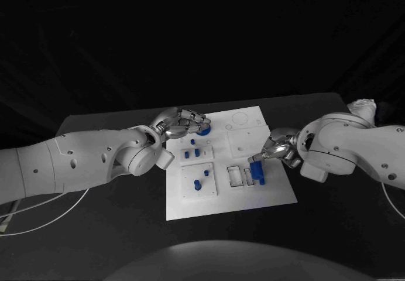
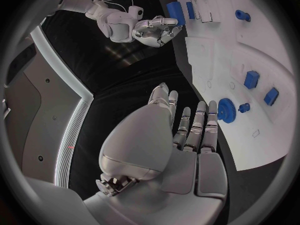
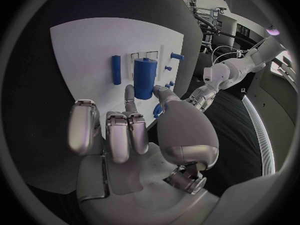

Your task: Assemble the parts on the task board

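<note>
The task board (image 1: 221, 193) lies in the middle of the black table (image 1: 337, 228), turned a little so that its far right corner points away from the robot; the left hand (image 1: 181, 123) hovers at the board's far left corner, its fingers stretched out fairly straight and a little apart in the left wrist view (image 2: 187, 135), with nothing between them; their tips lie just beside a round blue gear (image 2: 226, 110), seen in the head view as a blue disc (image 1: 205, 124) right of the knuckles, though whether they touch it I cannot tell; near that gear, two small blue blocks (image 1: 192, 153) stand in the board's left middle panel with a small blue peg (image 1: 193, 141) just beyond them, and a further blue peg (image 1: 198, 185) stands in the near left panel; the right hand (image 1: 277, 149) is over the board's right edge, thumb and forefinger holding a large blue block (image 1: 256, 170) near the slots at the board's right side; in the right wrist view the fingertips (image 3: 129, 92) sit against the block (image 3: 144, 78), and the other fingers are loosely curled; a narrow blue bar (image 3: 116, 69) lies on the board just beside the block, apart from the hand.
</note>
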You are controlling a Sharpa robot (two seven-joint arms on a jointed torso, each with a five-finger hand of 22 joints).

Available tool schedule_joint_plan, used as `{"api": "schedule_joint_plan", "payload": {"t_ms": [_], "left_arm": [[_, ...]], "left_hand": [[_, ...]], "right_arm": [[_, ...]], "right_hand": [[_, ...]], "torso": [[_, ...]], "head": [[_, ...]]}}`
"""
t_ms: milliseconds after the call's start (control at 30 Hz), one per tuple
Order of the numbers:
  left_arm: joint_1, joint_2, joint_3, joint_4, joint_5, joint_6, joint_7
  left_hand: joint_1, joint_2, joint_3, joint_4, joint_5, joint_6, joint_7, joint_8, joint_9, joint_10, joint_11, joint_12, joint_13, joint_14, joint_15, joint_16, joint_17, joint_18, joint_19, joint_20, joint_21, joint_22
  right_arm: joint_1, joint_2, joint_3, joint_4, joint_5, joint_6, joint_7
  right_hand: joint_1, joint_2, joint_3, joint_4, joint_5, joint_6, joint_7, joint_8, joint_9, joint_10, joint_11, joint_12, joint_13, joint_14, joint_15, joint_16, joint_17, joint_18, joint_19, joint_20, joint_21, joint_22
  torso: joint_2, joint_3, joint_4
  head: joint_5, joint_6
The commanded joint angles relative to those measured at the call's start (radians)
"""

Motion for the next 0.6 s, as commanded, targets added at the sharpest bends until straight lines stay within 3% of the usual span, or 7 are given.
{"api": "schedule_joint_plan", "payload": {"t_ms": [33, 600], "left_arm": [[0.000, 0.003, 0.001, 0.001, -0.001, 0.016, 0.001], [0.000, 0.003, 0.001, 0.004, -0.002, 0.020, -0.003]], "left_hand": [[0.002, 0.010, -0.004, 0.001, 0.005, -0.001, 0.006, 0.005, 0.000, 0.002, 0.008, 0.003, -0.001, -0.001, 0.009, 0.004, -0.001, -0.006, -0.001, 0.002, 0.006, -0.001], [0.002, 0.010, -0.005, 0.001, 0.005, -0.001, 0.006, 0.005, 0.000, 0.003, 0.008, 0.004, -0.001, 0.000, 0.009, 0.004, -0.001, -0.007, -0.001, 0.002, 0.006, -0.001]], "right_arm": [[0.002, 0.013, 0.000, 0.000, 0.007, 0.019, -0.008], [-0.011, 0.120, 0.000, -0.058, -0.001, 0.052, -0.019]], "right_hand": [[0.004, 0.008, 0.090, -0.086, -0.007, -0.002, -0.005, 0.001, 0.003, 0.104, -0.006, 0.004, 0.263, 0.104, -0.009, 0.003, 0.263, -0.003, 0.000, -0.005, -0.006, 0.174], [0.003, 0.016, 0.104, -0.089, -0.042, -0.009, -0.002, -0.004, 0.010, 0.104, -0.003, 0.004, 0.263, 0.104, -0.006, 0.003, 0.263, -0.001, -0.007, -0.004, -0.017, 0.171]], "torso": [[0.000, -0.0002, -0.0001], [0.000, 0.0001, 0.0002]], "head": [[0.000, 0.000], [0.008, 0.000]]}}
